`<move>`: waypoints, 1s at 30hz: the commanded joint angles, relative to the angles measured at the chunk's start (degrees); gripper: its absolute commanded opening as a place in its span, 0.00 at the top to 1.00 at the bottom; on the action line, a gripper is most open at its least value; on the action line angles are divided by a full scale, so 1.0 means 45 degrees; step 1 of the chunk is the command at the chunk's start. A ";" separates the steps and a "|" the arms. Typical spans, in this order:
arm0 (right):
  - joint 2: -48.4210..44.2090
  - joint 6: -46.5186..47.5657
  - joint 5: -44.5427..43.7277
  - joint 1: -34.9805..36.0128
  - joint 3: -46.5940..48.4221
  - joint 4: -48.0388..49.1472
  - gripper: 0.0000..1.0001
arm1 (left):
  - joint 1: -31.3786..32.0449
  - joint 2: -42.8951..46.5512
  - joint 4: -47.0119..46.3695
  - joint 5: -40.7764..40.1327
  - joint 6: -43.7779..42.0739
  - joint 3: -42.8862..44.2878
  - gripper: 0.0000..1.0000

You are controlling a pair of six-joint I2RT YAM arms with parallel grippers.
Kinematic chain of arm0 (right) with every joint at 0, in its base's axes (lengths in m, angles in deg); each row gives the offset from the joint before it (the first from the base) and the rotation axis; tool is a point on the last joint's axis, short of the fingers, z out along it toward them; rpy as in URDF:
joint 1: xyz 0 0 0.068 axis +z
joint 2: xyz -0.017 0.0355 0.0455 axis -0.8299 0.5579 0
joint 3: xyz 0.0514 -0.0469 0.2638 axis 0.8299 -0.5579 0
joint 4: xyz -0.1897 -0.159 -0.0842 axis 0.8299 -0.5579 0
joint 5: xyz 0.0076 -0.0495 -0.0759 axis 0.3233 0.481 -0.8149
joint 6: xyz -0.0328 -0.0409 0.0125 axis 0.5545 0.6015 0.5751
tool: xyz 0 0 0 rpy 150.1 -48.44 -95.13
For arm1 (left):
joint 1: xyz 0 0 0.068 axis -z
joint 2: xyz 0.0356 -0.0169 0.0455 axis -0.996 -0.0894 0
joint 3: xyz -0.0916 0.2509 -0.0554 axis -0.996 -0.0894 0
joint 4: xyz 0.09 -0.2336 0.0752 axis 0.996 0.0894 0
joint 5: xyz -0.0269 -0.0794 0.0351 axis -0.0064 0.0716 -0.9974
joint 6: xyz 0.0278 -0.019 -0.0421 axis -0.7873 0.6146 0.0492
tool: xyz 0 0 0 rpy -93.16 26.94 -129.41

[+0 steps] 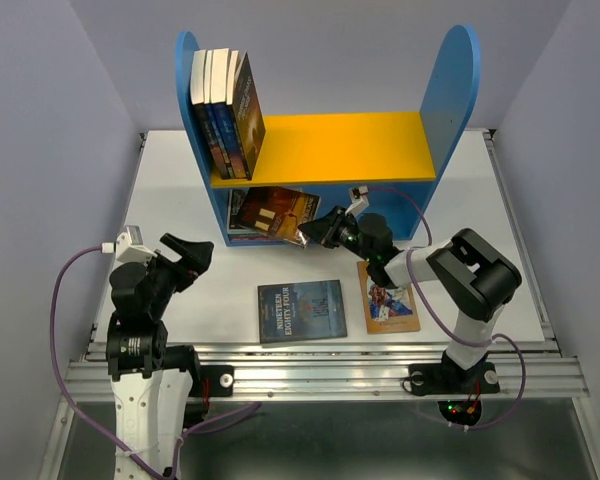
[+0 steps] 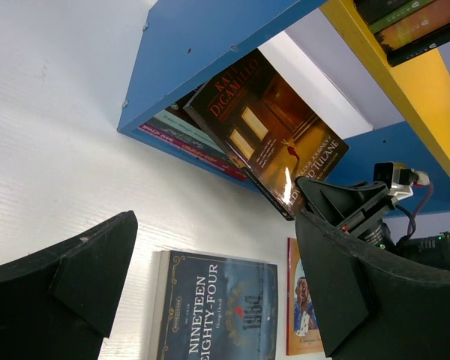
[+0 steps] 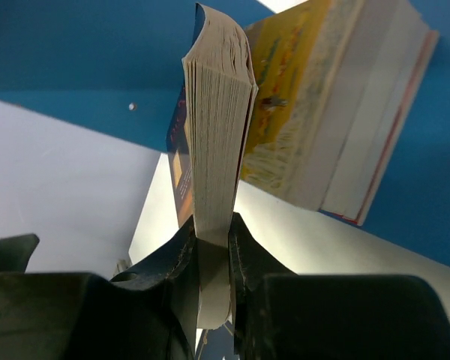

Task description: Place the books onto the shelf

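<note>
Low in the shelf [image 1: 340, 148], the outstretched right gripper [image 1: 317, 230] clamps a brown book [image 1: 270, 210]; left gripper [image 1: 192, 258] gapes.

My left arm [image 1: 140, 300] sits folded close above its base, wrist angled forward; my left gripper [image 1: 193, 258] hangs with jaws wide apart; my right arm [image 1: 460, 280] reaches forward and leftward, elbow raised; my right gripper [image 1: 317, 230] is clamped on a book [image 1: 272, 210], one finger against each cover.
</note>
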 commanded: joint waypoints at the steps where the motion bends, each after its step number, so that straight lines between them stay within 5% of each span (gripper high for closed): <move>1: 0.0201 -0.0787 -0.0182 -0.0120 0.0085 0.2364 0.99 | -0.0004 0.0164 -0.0524 0.0196 -0.0260 -0.0010 0.01; 30: 0.1471 -0.0163 0.2944 -0.0958 0.2897 -0.1949 0.99 | -0.0004 0.0183 -0.0660 0.0254 -0.0592 -0.0303 0.01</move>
